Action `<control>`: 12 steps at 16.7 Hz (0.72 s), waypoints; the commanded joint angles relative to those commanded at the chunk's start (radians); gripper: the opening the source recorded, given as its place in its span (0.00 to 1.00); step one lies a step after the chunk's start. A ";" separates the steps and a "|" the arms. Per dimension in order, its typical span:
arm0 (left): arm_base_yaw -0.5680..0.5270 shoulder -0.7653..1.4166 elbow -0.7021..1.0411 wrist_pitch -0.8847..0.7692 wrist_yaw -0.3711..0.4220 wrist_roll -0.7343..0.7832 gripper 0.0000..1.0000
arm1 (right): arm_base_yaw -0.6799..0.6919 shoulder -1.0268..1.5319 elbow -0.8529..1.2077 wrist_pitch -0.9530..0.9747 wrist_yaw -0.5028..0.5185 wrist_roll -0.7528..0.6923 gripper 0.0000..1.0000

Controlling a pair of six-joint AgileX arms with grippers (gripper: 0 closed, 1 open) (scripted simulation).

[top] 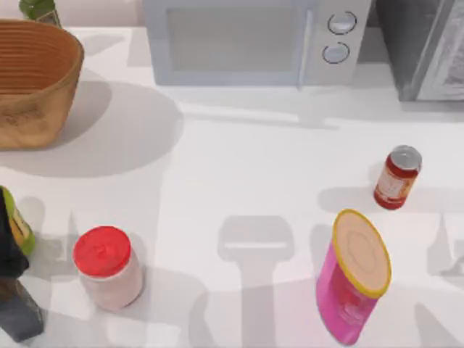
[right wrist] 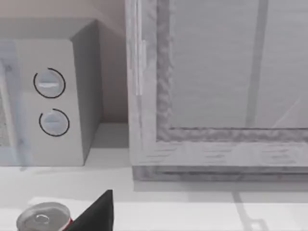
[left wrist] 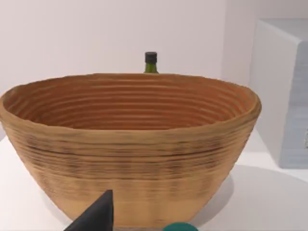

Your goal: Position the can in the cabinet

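Note:
The can (top: 396, 177), small and red with a silver top, stands upright on the right side of the table. Its top (right wrist: 42, 220) also shows low in the right wrist view, beside a dark part of my right gripper (right wrist: 96, 214). The cabinet (top: 428, 51) is the grey unit at the far right corner, behind the can. Its pale framed door panel (right wrist: 216, 86) faces the right wrist camera. A dark part of my left gripper (left wrist: 96, 216) hangs in front of the woven basket (left wrist: 130, 149).
A white microwave (top: 246, 43) stands at the back centre, left of the cabinet. The basket (top: 32, 80) sits far left with a green bottle (top: 40, 9) behind it. A red-lidded jar (top: 107, 268), a pink canister (top: 353, 275) and a yellow-green bottle (top: 14, 304) line the front.

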 joint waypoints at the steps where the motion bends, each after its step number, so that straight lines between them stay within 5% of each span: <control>1: 0.000 0.000 0.000 0.000 0.000 0.000 1.00 | 0.000 0.000 0.000 0.000 0.000 0.000 1.00; 6: 0.000 0.000 0.000 0.000 0.000 0.000 1.00 | 0.058 0.104 0.050 0.091 0.072 0.015 1.00; 12: 0.000 0.000 0.000 0.000 0.000 0.000 1.00 | 0.250 0.570 0.195 0.517 0.308 0.062 1.00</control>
